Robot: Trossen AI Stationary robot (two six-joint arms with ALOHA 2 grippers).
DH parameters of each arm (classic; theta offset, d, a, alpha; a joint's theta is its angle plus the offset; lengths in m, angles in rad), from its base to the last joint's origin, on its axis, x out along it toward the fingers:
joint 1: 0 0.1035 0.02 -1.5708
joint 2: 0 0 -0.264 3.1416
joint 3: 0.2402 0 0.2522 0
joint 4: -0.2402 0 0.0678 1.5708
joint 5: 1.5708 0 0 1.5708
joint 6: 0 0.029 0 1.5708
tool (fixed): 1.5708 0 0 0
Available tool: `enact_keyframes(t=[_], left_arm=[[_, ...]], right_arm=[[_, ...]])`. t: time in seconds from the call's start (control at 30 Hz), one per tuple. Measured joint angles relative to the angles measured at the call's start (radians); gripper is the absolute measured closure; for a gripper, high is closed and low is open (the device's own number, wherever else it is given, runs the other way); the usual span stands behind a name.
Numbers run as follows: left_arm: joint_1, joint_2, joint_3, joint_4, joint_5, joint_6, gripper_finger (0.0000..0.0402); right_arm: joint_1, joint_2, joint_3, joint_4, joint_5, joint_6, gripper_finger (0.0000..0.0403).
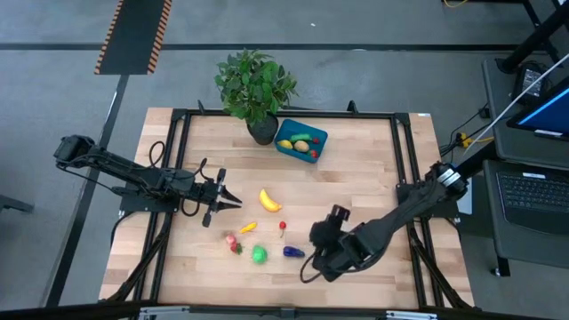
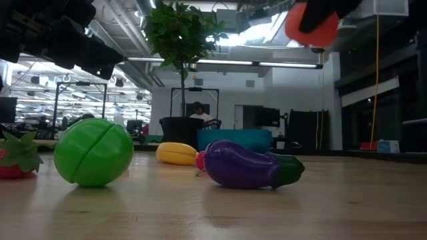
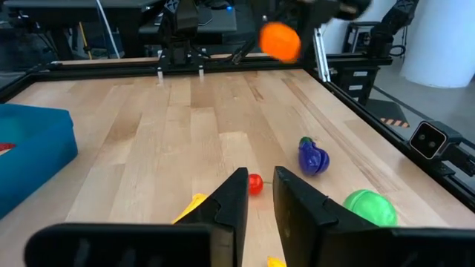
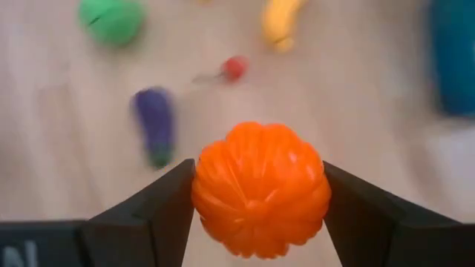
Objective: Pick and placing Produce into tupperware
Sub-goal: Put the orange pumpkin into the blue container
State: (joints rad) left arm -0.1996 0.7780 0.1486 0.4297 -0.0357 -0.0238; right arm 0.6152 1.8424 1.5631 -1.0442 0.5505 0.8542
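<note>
My right gripper (image 4: 258,176) is shut on a ribbed orange fruit (image 4: 261,191), high above the table in the low view (image 2: 311,27) and the left wrist view (image 3: 280,41). Below it on the wood lie a purple eggplant (image 1: 293,252), a green piece (image 1: 259,255), a red cherry (image 1: 283,226), a strawberry (image 1: 233,242), a small yellow-orange piece (image 1: 249,228) and a banana (image 1: 269,200). The teal tupperware (image 1: 317,138) stands at the far middle with several pieces inside. My left gripper (image 1: 233,201) waits at the left, level, its fingers (image 3: 237,200) a little apart, with nothing between them. My right gripper pinches the orange fruit between its two fingers, one on each of its opposite sides (image 4: 202,194). The fingers slant down from the table's near right. The fruit is lifted clear of the table.
A leafy potted plant (image 1: 256,87) stands right beside the tupperware at the far edge. Black frame rails (image 1: 400,160) run along the table's sides. Bare wood lies between the loose produce and the tupperware.
</note>
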Motion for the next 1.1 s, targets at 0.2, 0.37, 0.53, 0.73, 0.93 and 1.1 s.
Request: enact_keyframes(t=[0.2, 0.37, 0.53, 0.73, 0.93, 1.1], left_arm=[[0.000, 0.000, 0.000, -0.001, 0.000, -0.001, 0.0332], [0.000, 0.000, 0.000, -0.002, 0.000, -0.001, 0.0326], [0.000, 0.000, 0.000, -0.002, 0.000, -0.001, 0.0321], [0.000, 0.000, 0.000, -0.002, 0.000, -0.004, 0.0316], [0.000, 0.000, 0.000, -0.002, 0.000, -0.021, 0.0319], [0.000, 0.000, 0.000, -0.003, 0.000, -0.020, 0.0331]], right_arm=[[0.050, -0.024, 0.000, -0.078, 0.196, 0.128, 0.0152], [0.083, -0.024, -0.076, 0.036, 0.286, 0.209, 0.0152], [0.108, -0.024, -0.221, 0.309, 0.398, 0.206, 0.0152], [0.110, -0.024, -0.338, 0.498, 0.486, 0.197, 0.0152], [0.110, -0.024, -0.427, 0.694, 0.524, 0.186, 0.0152], [0.110, -0.024, -0.563, 1.048, 0.569, 0.060, 0.0152]])
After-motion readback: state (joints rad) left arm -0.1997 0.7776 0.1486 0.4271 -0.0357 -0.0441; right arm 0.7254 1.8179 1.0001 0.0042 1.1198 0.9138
